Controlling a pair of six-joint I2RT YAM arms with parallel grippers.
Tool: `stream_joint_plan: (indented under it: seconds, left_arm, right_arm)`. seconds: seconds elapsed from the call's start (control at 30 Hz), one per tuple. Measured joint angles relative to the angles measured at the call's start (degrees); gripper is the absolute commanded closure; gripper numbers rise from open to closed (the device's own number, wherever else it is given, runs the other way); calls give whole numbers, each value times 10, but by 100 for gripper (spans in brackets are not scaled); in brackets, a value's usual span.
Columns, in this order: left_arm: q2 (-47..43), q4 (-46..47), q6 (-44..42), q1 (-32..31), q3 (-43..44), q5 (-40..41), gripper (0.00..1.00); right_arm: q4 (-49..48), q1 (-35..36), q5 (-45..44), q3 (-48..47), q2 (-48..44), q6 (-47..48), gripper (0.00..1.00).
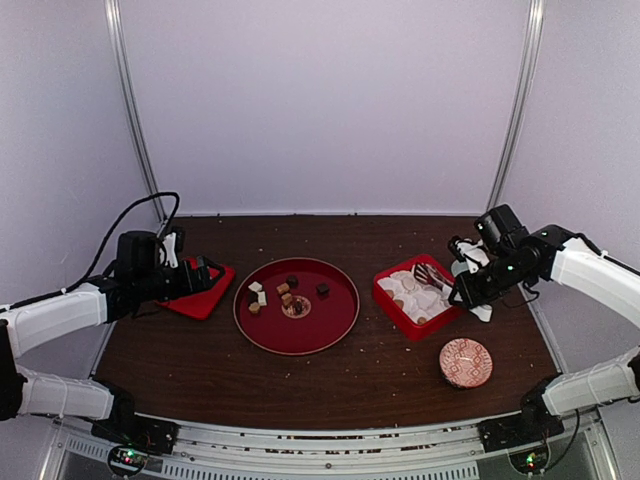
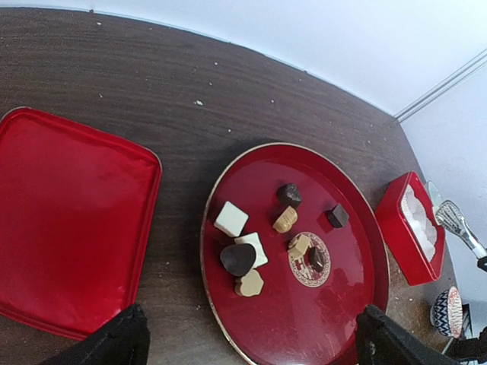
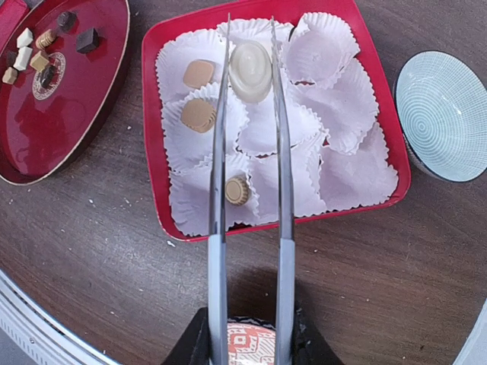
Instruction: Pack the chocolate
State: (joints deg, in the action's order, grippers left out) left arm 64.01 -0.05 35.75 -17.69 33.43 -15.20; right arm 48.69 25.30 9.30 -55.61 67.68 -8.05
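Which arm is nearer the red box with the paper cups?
Right. The right arm holds tongs directly over the box; the left arm hovers by the flat red lid, across the round tray from it.

The dark wood-grain table carried a shallow square red tray at the left, a round red tray in the middle and a square red box to its right. A patterned bowl stood near the box, towards the front. Pale crumbs lay scattered about.
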Motion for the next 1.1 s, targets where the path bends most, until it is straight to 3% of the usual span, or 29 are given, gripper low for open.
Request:
stream_joint_plan:
  seconds: [0.77, 0.87, 1.1]
  left_arm:
    - [2, 0, 0, 0, 0, 0, 3]
    - [2, 0, 0, 0, 0, 0, 3]
    - [2, 0, 0, 0, 0, 0, 3]
  right_arm:
    - [32, 0, -27, -1, 61, 6, 75]
    - [29, 0, -27, -1, 71, 8, 69]
    - [19, 0, -27, -1, 82, 13, 65]
